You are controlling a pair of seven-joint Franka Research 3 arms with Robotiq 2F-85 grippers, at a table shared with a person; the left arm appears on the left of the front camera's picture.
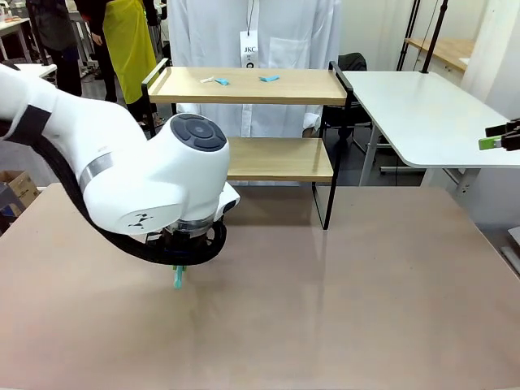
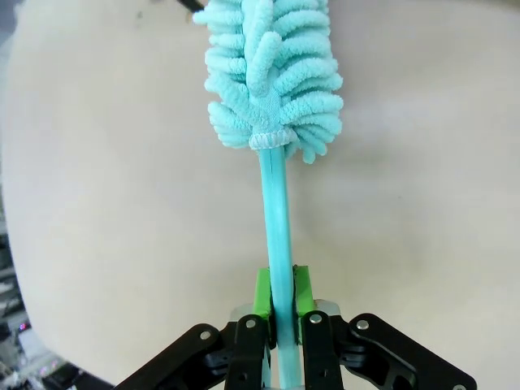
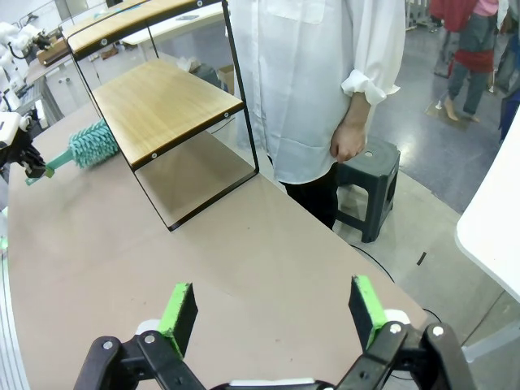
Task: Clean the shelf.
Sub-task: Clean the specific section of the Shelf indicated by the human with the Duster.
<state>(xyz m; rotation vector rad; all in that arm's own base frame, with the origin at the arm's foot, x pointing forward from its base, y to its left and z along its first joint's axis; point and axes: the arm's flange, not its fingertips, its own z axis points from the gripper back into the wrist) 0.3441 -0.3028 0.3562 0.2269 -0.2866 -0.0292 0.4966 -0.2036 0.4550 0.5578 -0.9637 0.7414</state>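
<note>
The shelf (image 1: 280, 159) stands at the tan table's far side, with two small blue scraps (image 1: 221, 81) and a white bit on its top board. It also appears at upper left in the right wrist view (image 3: 166, 106). My left gripper (image 2: 282, 296) is shut on the thin handle of a teal fluffy duster (image 2: 276, 73), whose head lies just over the tabletop. From the front, the handle's tip (image 1: 177, 278) pokes out under the left wrist. The duster (image 3: 93, 146) lies in front of the shelf's left part. My right gripper (image 3: 272, 313) hangs open and empty, at the picture's right edge (image 1: 497, 140).
A person in a white coat (image 1: 252, 49) stands behind the shelf, one hand (image 3: 351, 138) hanging by the side. A white table (image 1: 422, 114) is at the back right. A dark stool (image 3: 375, 175) sits on the floor beyond the tan table (image 1: 341, 309).
</note>
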